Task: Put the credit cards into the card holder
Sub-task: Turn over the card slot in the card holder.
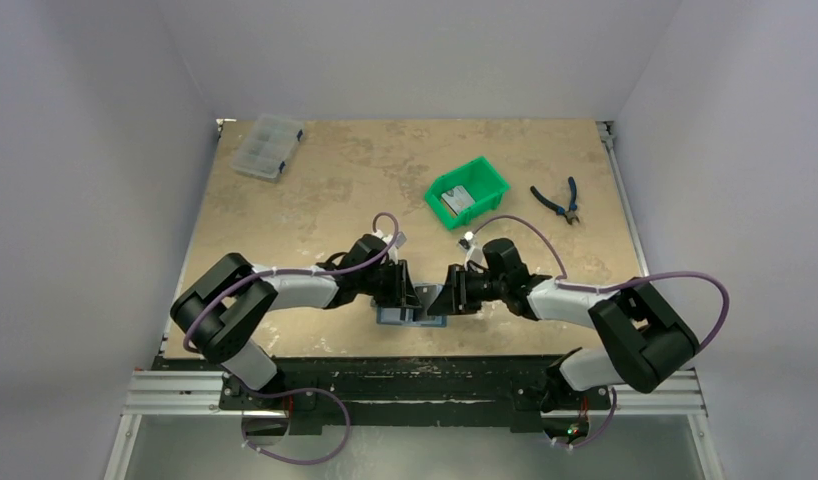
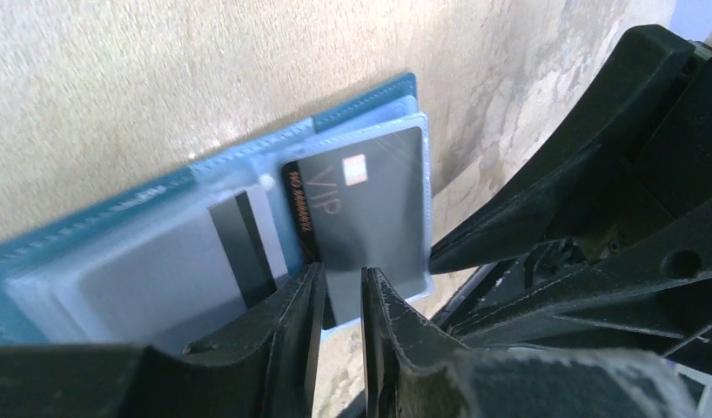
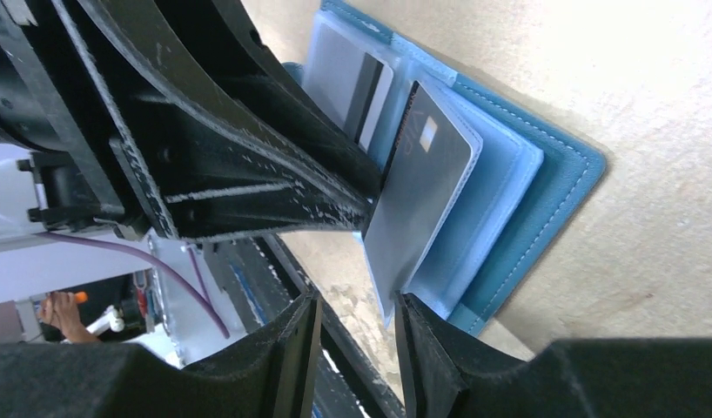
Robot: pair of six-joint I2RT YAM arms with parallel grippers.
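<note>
In the lower centre of the overhead view, both arms meet over the card holder, which lies open on the table near its front edge.

In the left wrist view, the left gripper sits at the bottom of the frame. Its jaws are nearly closed, leaving only a slim gap over the near edge of the dark VIP card. That card lies on the right-hand clear pocket of the holder. A grey card with a black stripe sits in the left-hand pocket.

In the right wrist view, the right gripper is at the bottom centre with its jaws partly open. The lower end of the VIP card dips into the gap, and no grip on it shows.

Farther back, right of centre in the overhead view, a green bin holds another grey card. Blue-handled pliers lie just to the right of the bin. A clear compartment box sits at the upper left of the table.
</note>
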